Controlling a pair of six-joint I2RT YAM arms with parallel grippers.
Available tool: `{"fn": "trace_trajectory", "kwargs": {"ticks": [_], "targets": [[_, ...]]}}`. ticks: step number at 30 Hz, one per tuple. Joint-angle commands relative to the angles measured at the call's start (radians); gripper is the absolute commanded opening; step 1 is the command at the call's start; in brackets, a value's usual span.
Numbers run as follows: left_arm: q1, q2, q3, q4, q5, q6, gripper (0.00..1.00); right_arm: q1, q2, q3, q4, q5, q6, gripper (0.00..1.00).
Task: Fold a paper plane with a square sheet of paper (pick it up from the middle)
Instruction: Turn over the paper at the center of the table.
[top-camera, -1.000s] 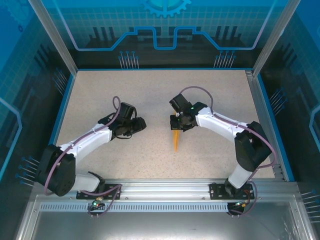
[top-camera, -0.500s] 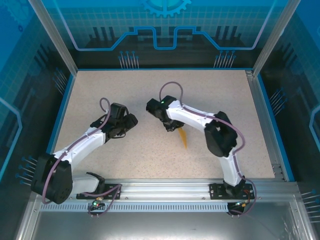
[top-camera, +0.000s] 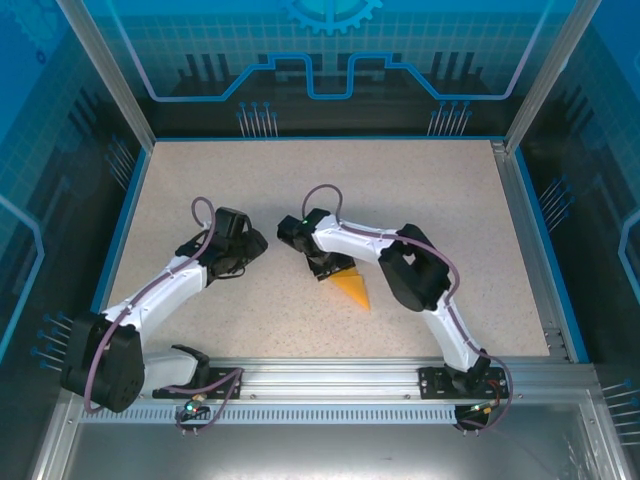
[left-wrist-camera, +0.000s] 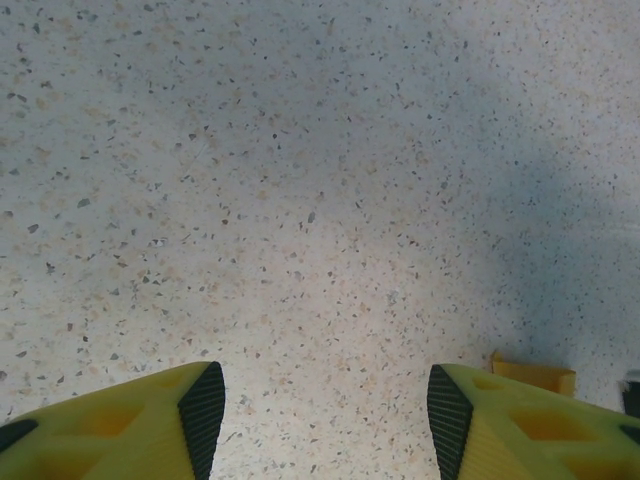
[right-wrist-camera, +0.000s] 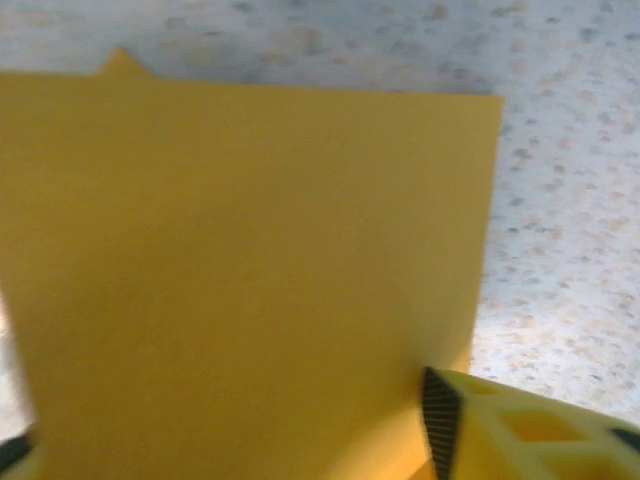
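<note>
Paper plane (top-camera: 350, 288) lies on the table (top-camera: 440, 190), near centre and slightly toward the near edge. From the top view we read it as an orange-yellow wedge, wide end at the right gripper (top-camera: 324, 270), point aimed near-right. Right arm is folded back across the middle, so its gripper sits right at the wide end; from above we can't tell whether it touches. In the right wrist view the paper plane (right-wrist-camera: 240, 260) covers most of the frame, blurred, with a straight edge on the right and a small tab poking up top-left. One black finger pad (right-wrist-camera: 440, 420) shows lower right at the paper's edge, and a dark sliver of the other sits far lower left. So we call the jaws spread wide with the paper across the gap, not pinched. Left gripper (left-wrist-camera: 323, 375) hovers over bare table, jaws apart, nothing between them; from above it's left of the plane, apart from it. We see a small orange-yellow edge (left-wrist-camera: 533, 372) just past its right-hand finger and can't tell what it belongs to
</note>
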Motion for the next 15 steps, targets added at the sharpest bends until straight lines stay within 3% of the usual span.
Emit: {"fn": "trace_trajectory", "kwargs": {"ticks": [1,5,9,11,13,15], "targets": [[0.011,-0.014,-0.014,-0.023,0.018,0.04,0.59,-0.013,-0.174,-0.093,0.211,-0.152,-0.008,0.68],[0.01,-0.015,-0.005,0.003,0.103,0.099,0.6,-0.041,-0.389,-0.262,0.379,-0.222,-0.028,0.8],[0.01,0.007,-0.01,0.076,0.246,0.101,0.61,-0.121,-0.584,-0.466,0.522,-0.337,-0.06,0.79],[0.009,0.037,0.004,0.106,0.343,0.097,0.62,-0.203,-0.685,-0.596,0.612,-0.453,-0.064,0.77],[-0.003,0.072,0.013,0.154,0.43,0.099,0.63,-0.293,-0.771,-0.727,0.738,-0.613,-0.061,0.62],[-0.023,0.129,0.02,0.209,0.492,0.089,0.63,-0.372,-0.846,-0.858,0.821,-0.661,-0.038,0.44]]}}
